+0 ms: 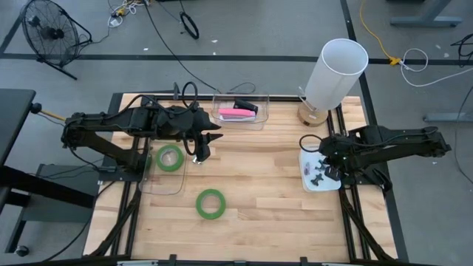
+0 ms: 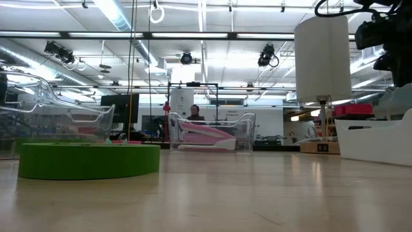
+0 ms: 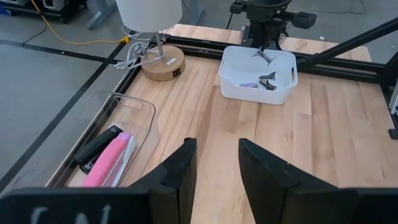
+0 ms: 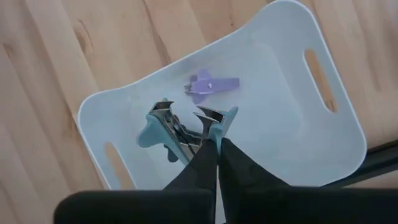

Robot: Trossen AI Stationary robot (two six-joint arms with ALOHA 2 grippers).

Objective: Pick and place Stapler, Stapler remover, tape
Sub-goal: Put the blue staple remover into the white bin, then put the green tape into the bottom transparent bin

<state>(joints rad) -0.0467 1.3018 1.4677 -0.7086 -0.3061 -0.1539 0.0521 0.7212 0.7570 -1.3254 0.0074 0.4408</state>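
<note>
my right gripper [image 4: 217,144] over the white bin [image 4: 292,93], fingers pressed together pinching a light blue staple remover [image 4: 180,127], left gripper [image 3: 214,163] spread, empty, above the table [image 3: 323,143]

My wooden table [image 1: 251,185] carries a white bin [image 1: 312,177] at its right side. Left of the bin lies a green tape roll [image 1: 211,204]; farther left sits a clear tray [image 1: 164,176]. Beyond the bin stand a lamp [image 1: 332,74] and a clear container [image 1: 240,111].

Bright, even light falls from the ceiling strip lights [image 2: 116,13], which glare white in the low view. Shadows beside the white bin [image 1: 319,176] are soft. The nearby green tape roll [image 2: 89,160] looks slightly blurred.
</note>
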